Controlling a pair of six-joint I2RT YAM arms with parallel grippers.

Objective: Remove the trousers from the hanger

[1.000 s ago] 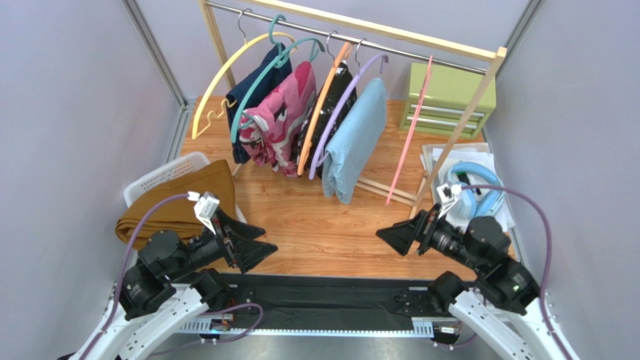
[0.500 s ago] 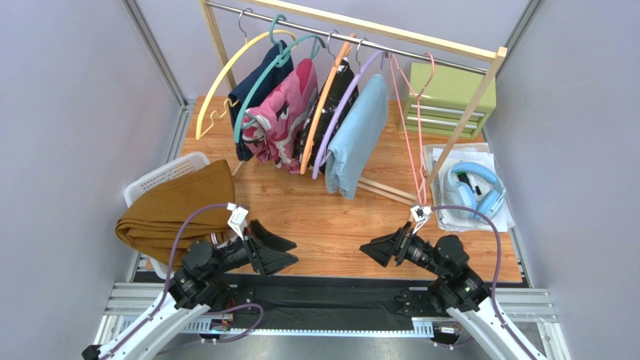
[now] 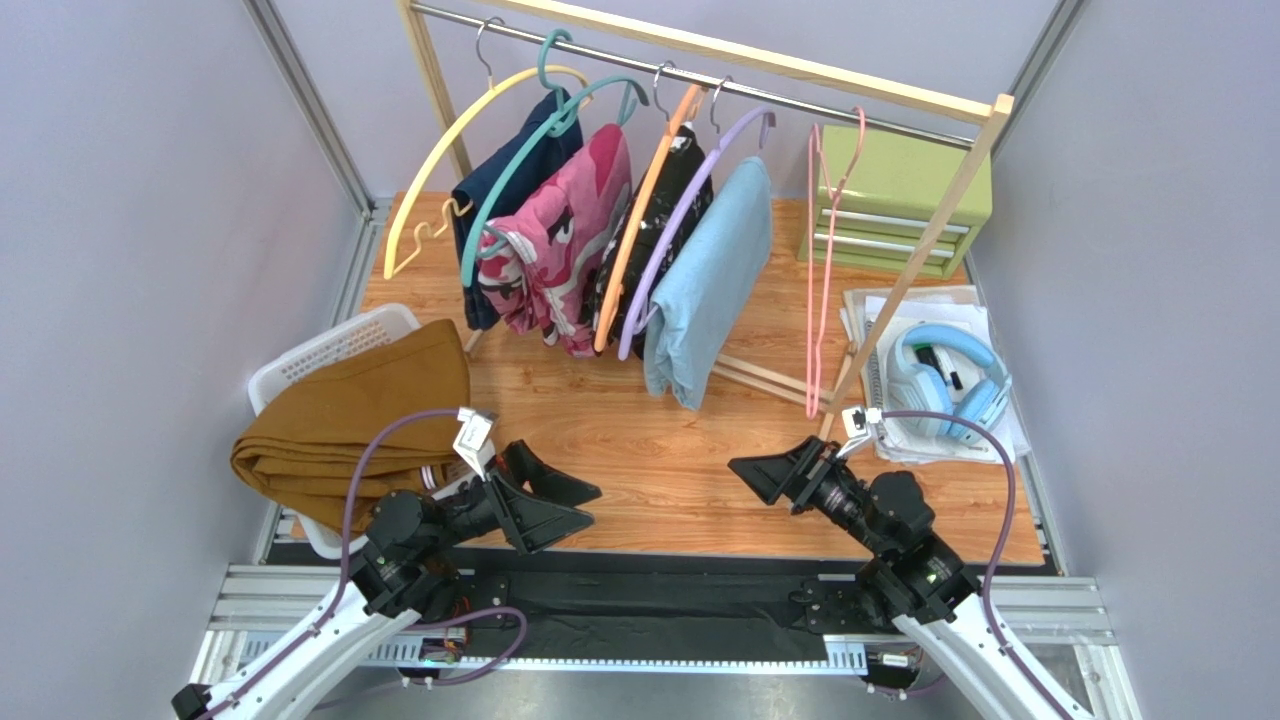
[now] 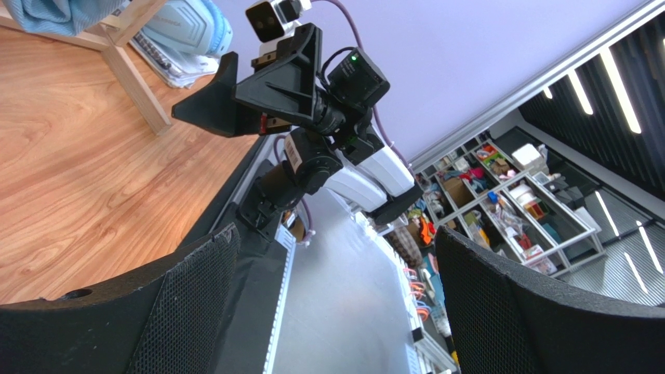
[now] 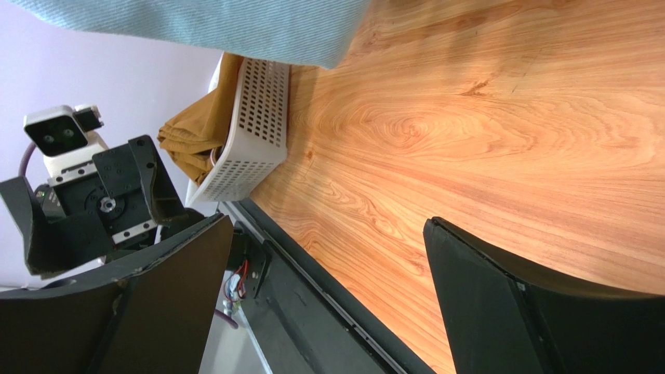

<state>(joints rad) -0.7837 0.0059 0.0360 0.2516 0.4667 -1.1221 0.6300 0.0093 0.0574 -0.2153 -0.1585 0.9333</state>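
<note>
Across the back of the wooden counter runs the rail, and the trousers lie heaped over the white basket at the left, well apart from it, so they look to be already freed. The pink hanger hangs bare by its hook near the rail's right end. The left pincer and right pincer sit low by the near edge, jaws spread wide and holding nothing, probably because no grip is needed now.
</note>
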